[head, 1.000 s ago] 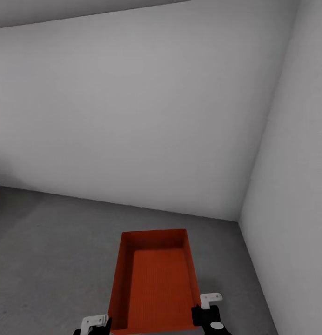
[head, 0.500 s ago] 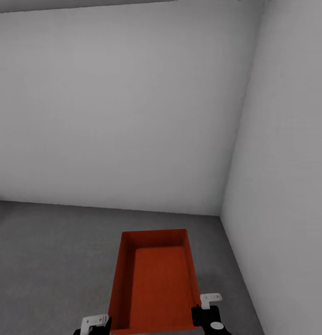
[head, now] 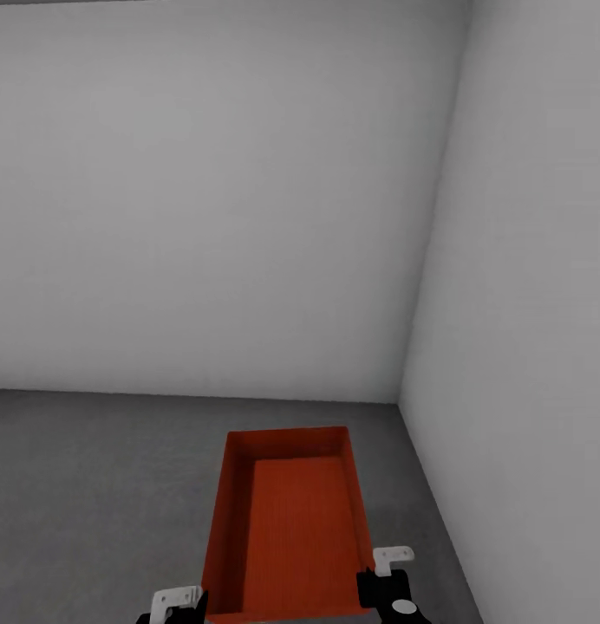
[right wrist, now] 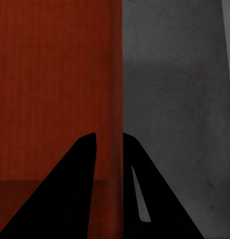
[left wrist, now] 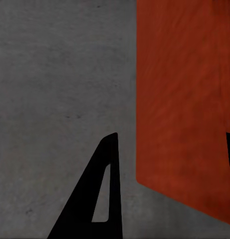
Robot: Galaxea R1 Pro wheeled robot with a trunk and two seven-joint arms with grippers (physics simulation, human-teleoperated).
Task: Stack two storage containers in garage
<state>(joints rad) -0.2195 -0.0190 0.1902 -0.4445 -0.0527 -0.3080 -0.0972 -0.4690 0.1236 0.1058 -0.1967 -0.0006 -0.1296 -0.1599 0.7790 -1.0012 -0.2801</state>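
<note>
Carrying: one red bin (head: 291,529) in the garage, held above the grey concrete floor (head: 92,485), near the corner of two white walls (head: 213,199).
Done so far: by the look of it, first leg of the haul complete, bin brought out of the living room.
Left to do: judged from this bin alone, set-down on the floor or onto its twin; second bin's whereabouts unknown.
Bin position: stretched forward between both claws, open top up, empty inside.
Left claw (head: 177,602): at the bin's near left corner; in the left wrist view one dark finger (left wrist: 97,199) outside the red wall (left wrist: 184,99), a sliver of the other at the frame edge past it; probably straddling the wall, grip not certain.
Right claw (head: 388,579): at the near right corner; in the right wrist view fingers (right wrist: 70,194) on either side of the thin bin wall, pinching it.
Arm pose: both arms low and close to the trunk, claws pointing forward and down, level with each other.
</note>
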